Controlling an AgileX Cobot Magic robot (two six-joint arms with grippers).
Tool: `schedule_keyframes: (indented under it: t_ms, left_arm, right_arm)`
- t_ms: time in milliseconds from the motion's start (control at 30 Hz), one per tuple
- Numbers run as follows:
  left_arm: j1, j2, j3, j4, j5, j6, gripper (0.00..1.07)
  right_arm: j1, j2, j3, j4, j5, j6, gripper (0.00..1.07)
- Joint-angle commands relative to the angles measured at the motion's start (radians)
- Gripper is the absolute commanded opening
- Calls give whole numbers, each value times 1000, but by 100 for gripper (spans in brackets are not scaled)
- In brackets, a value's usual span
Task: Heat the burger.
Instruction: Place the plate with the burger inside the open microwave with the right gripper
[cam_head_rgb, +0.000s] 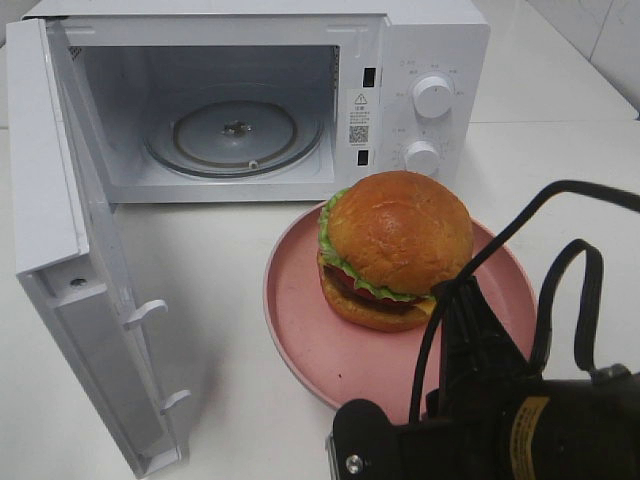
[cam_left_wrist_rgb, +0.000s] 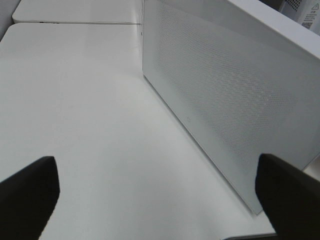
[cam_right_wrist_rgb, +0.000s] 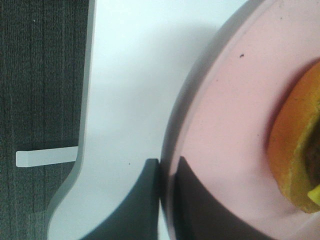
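White surface (cam_head_rgb: 220, 300) carries everything but the plate and burger. White microwave (cam_head_rgb: 430, 40) sits at the back. Its door (cam_head_rgb: 40, 170) is swung wide open on the left of the high view, inner face and two latch hooks showing. Black right arm (cam_head_rgb: 520, 420) comes in from the near right corner, cables looping above it, and covers the near right part of the plate. Round pink plate (cam_head_rgb: 310, 330) is held up off the surface just in front of the microwave's right half, outside the cavity. Glass turntable (cam_head_rgb: 235, 135) lies in the cavity. Burger (cam_head_rgb: 400, 235) is upright on the plate, toward its back half and below the control panel, bun top up, with lettuce, tomato and patty showing at the side; it is not in the microwave. Right gripper (cam_right_wrist_rgb: 167, 162) is clamped on the plate rim, one of its fingers (cam_right_wrist_rgb: 140, 210) outside on the surface side and the other inside on the plate floor, with the burger near but not touched. Left gripper (cam_left_wrist_rgb: 156, 165) has its jaws spread wide with nothing between them, over bare surface beside the door's outer mesh face. Two round knobs (cam_head_rgb: 432, 97) are stacked on the control panel.
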Motion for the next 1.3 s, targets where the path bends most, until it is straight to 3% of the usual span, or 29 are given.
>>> schedule_keyframes:
  t_ms: [33,167,233,333,400,500,633,767,900,1300]
  left_arm:
    - [-2,-16,2,-1,-9,1,100]
    - [-2,-16,2,-1,-9,1,100]
    - [-2,-16,2,-1,-9,1,100]
    - [-2,-16,2,-1,-9,1,100]
    - [-2,-16,2,-1,-9,1,100]
    - [-2,-16,2,-1,-9,1,100]
    - [-2,-16,2,-1,-9,1,100]
    - [-2,-16,2,-1,-9,1,100]
    - [-2,-16,2,-1,-9,1,100]
    - [-2,-16,2,-1,-9,1,100]
  right_arm:
    - [-78,-9,-5,-64,-47,-72,0]
    - [-133,-9,-5,-57,-77,-147,0]
    - [-213,-9,-5,-49,-127,-278,0]
    - [-236,-9,-5,-49,-141,-305,0]
    - [-321,-9,-5,-44,-192,-436,0]
    - [-337,-9,-5,-36,-202,-461,0]
    - [-441,-9,-32,92,-260,-709,0]
    - [-486,-9,-40,169,-279,-864,0]
    - [-557,-9,-43,337,-300,-1138,0]
    - [-674,-9,-43,577,-351,-1492,0]
